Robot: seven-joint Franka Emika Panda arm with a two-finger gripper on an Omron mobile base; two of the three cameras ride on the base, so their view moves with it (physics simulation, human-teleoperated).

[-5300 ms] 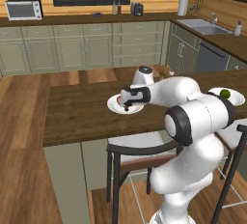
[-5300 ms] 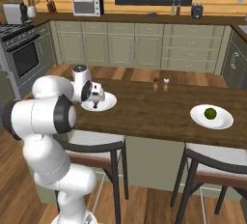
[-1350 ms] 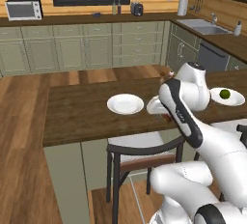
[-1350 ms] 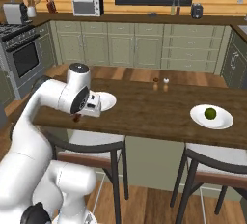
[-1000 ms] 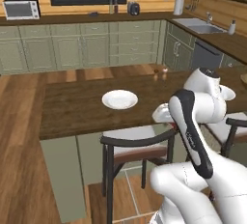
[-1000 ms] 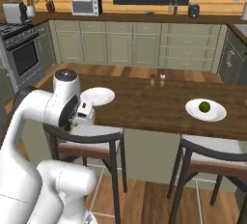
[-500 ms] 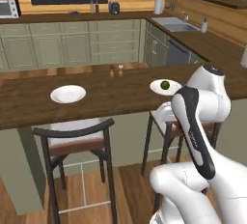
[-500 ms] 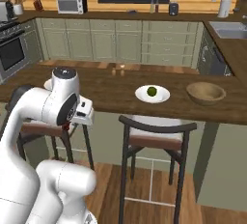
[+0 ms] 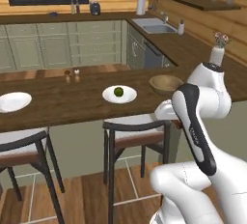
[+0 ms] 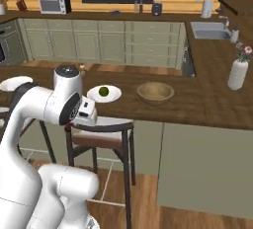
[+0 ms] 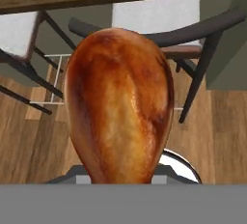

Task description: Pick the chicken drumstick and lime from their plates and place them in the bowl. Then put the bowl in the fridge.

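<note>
Wooden island counter (image 9: 72,103) runs across a kitchen of pale green cabinets (image 10: 99,40). Clenched in the gripper (image 11: 120,182), the chicken drumstick (image 11: 119,107) hangs over the plank floor. At nine o'clock from the bowl (image 10: 155,92), the lime (image 10: 103,91) sits on its plate (image 10: 114,95); stools (image 9: 132,133) stand below.

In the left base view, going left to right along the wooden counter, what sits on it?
Empty white plate → small shakers → plate with the lime → wooden bowl → vase of flowers.
</note>
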